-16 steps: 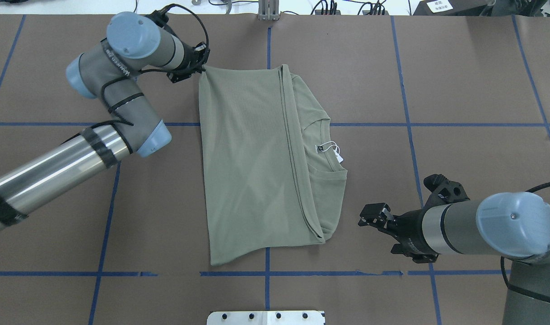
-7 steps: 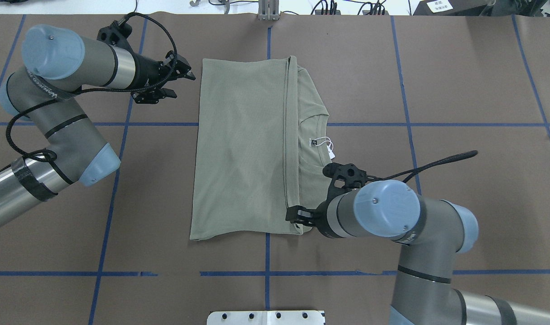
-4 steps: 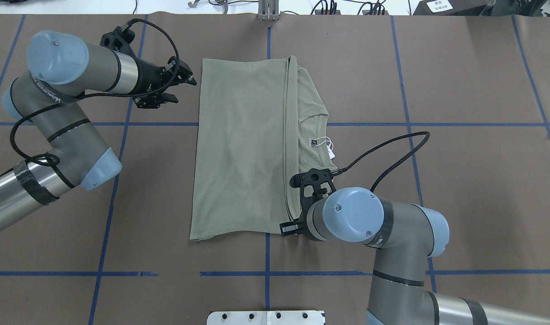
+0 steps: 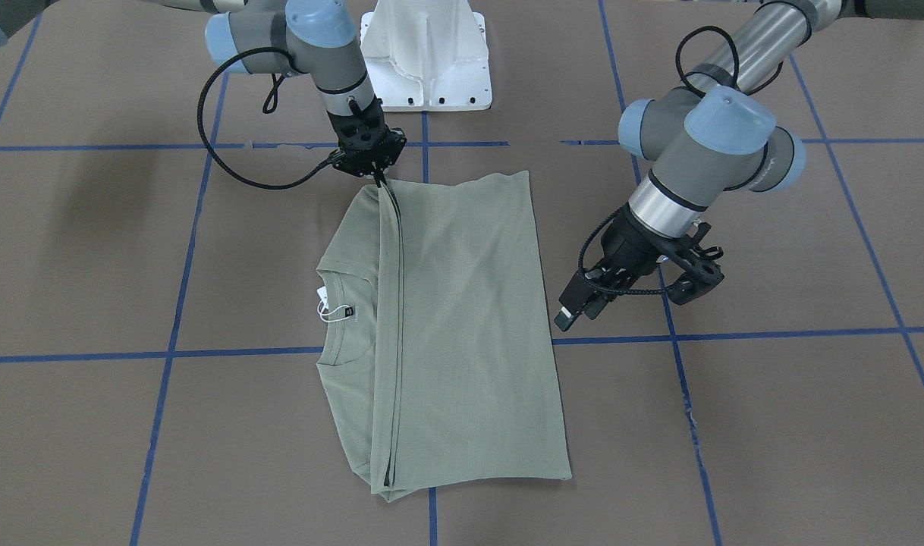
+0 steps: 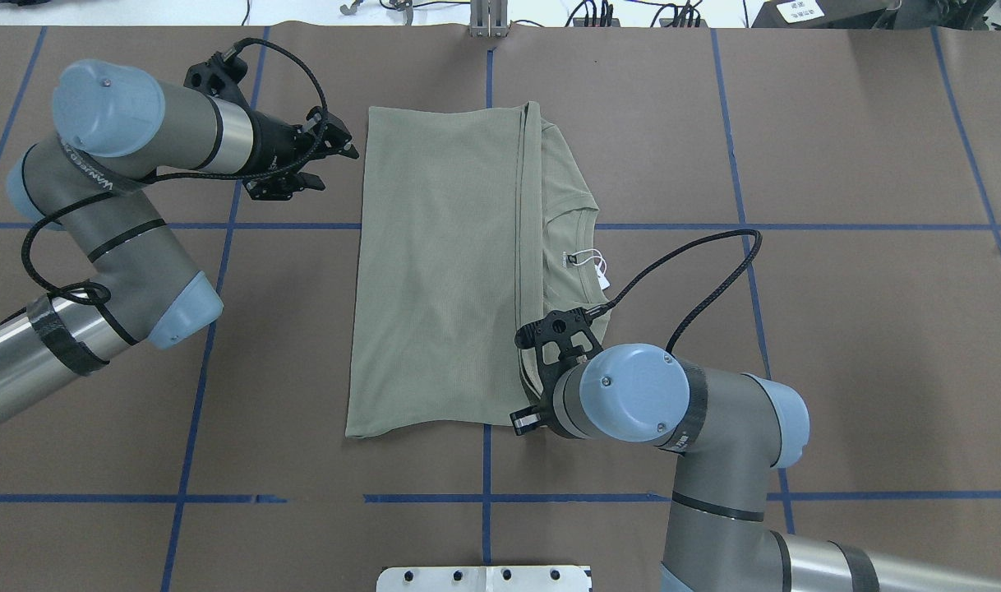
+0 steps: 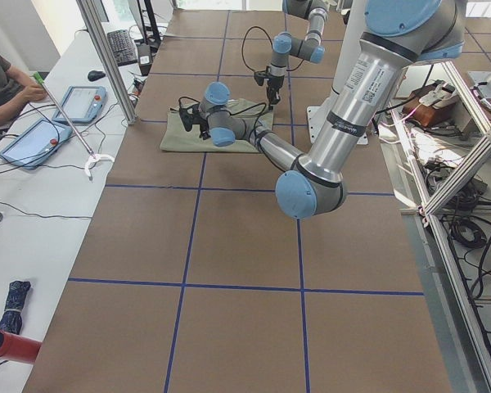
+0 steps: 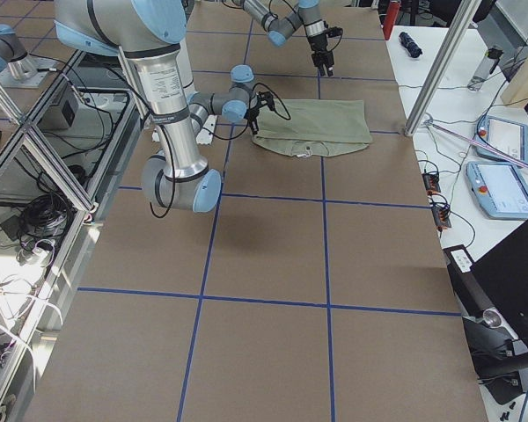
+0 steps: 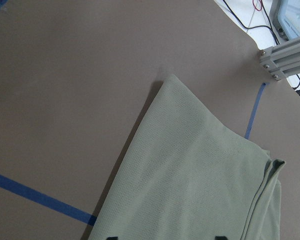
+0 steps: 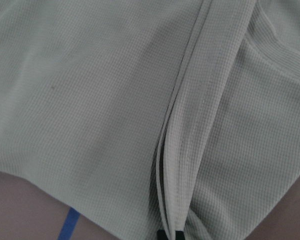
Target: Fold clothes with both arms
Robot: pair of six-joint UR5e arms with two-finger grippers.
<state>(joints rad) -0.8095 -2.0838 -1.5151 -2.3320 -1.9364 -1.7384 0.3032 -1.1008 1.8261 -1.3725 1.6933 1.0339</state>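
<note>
The sage-green shirt [image 5: 435, 271] lies folded flat mid-table, also in the front view [image 4: 469, 326]. Its neck and white hang tag [image 5: 597, 268] show at the right. My right gripper [image 4: 378, 180] is shut on the stacked fold edge at the shirt's corner nearest the robot. The right wrist view shows that edge [image 9: 190, 150] running down into the closed fingertips. In the overhead view the right wrist covers this gripper. My left gripper [image 5: 336, 167] is open and empty, just left of the shirt's far left corner [image 8: 170, 82] and apart from it.
The table is brown with blue tape lines. The white pedestal base [image 4: 425, 57] stands behind the shirt on the robot's side. The right arm's black cable [image 5: 698, 271] loops above the table right of the shirt. An operator and tablets [image 6: 33, 131] sit beyond the far edge.
The left gripper has let go of the shirt's far left corner and drawn back to the left. The right arm has swung in from the right to the shirt's near fold corner.
</note>
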